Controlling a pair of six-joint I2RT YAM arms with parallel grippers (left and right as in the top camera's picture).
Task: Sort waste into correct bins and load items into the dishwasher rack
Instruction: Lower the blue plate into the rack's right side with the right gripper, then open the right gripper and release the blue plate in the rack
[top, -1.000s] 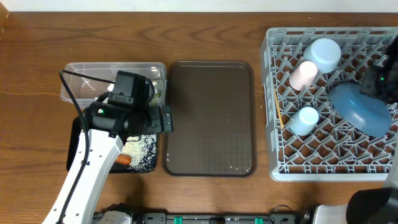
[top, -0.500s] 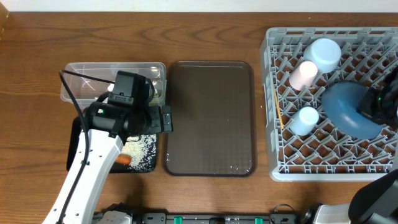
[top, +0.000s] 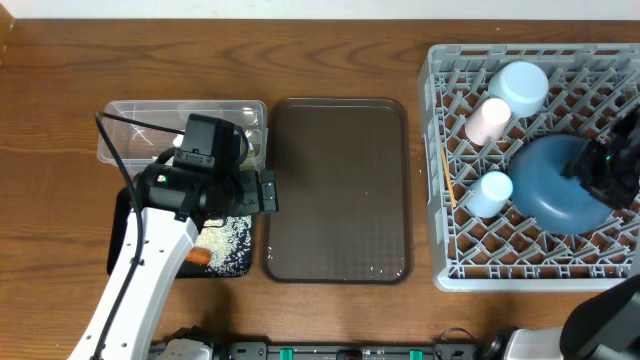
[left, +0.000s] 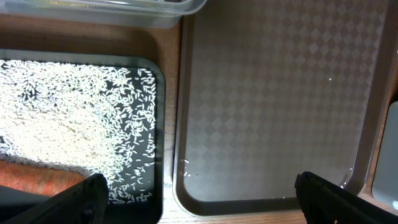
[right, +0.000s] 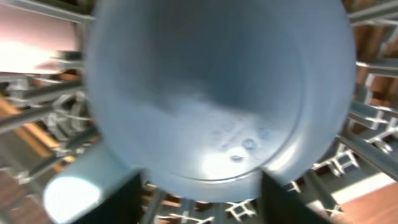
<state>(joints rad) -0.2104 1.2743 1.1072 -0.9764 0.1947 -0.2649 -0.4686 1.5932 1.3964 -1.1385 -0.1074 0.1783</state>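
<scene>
The blue plate (top: 553, 187) lies tilted on the pegs of the grey dishwasher rack (top: 470, 270), and it fills the right wrist view (right: 211, 93). My right gripper (top: 603, 165) (right: 202, 199) is open at the plate's right rim, both fingers on the same side of the edge. The pink cup (top: 487, 120), light-blue cup (top: 490, 192), pale-blue bowl (top: 520, 85) and chopsticks (top: 446, 175) sit in the rack. My left gripper (top: 265, 190) (left: 205, 202) hangs open and empty over the black tray (left: 158, 124), which holds rice (left: 62, 118) and the carrot (left: 37, 177).
The clear tub (top: 130, 125) stands behind the black tray (top: 114, 240). A large brown serving tray (top: 338, 190) (left: 273, 93) lies between the bins and the rack. My left arm's white link stretches to the table's front edge.
My right gripper has opened and let go of the blue plate, which dropped from steeply tilted to lying flatter on the pegs. The left arm has not moved.
</scene>
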